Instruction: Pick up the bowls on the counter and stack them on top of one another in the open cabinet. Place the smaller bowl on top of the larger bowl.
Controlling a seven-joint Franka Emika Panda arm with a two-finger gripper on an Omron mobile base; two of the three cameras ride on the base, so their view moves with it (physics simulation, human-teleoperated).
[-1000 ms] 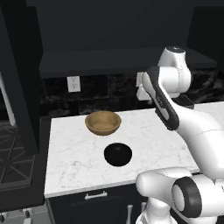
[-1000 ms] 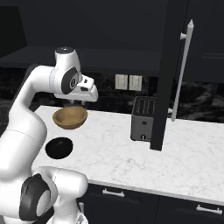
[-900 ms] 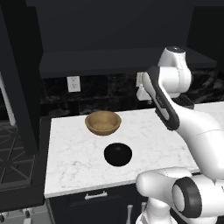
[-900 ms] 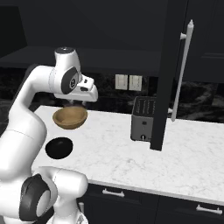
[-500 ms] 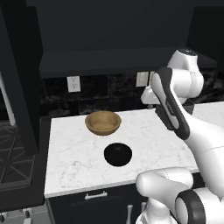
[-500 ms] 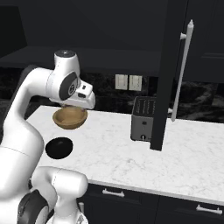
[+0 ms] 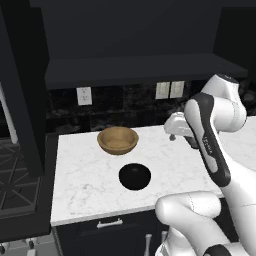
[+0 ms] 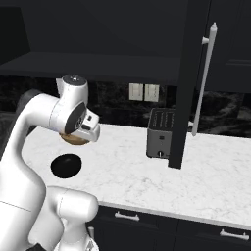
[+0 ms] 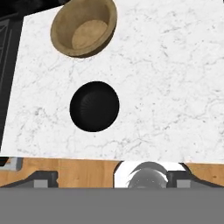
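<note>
The larger bowl (image 7: 118, 140), tan wood, sits upright near the back of the white marble counter (image 7: 85, 190). The smaller bowl (image 7: 134, 176), glossy black, rests in front of it, apart from it. Seen from the hand, the wooden bowl (image 9: 83, 28) is at the top and the black bowl (image 9: 94, 106) in the middle. My gripper (image 7: 171, 135) hangs above the counter to the right of both bowls, open and holding nothing. Its fingertips (image 9: 42, 178) stand wide apart. In the right base view my arm hides most of the wooden bowl (image 8: 73, 140). The open cabinet's shelf (image 7: 140, 67) runs above.
A silver toaster (image 8: 161, 132) stands on the counter to the right, next to a tall dark panel (image 8: 188, 83) with a long handle. A stove (image 7: 15, 185) borders the counter's left end. Wall outlets (image 7: 169, 90) sit behind the bowls.
My arm has drawn back, away from the wooden bowl. Both bowls lie where they were.
</note>
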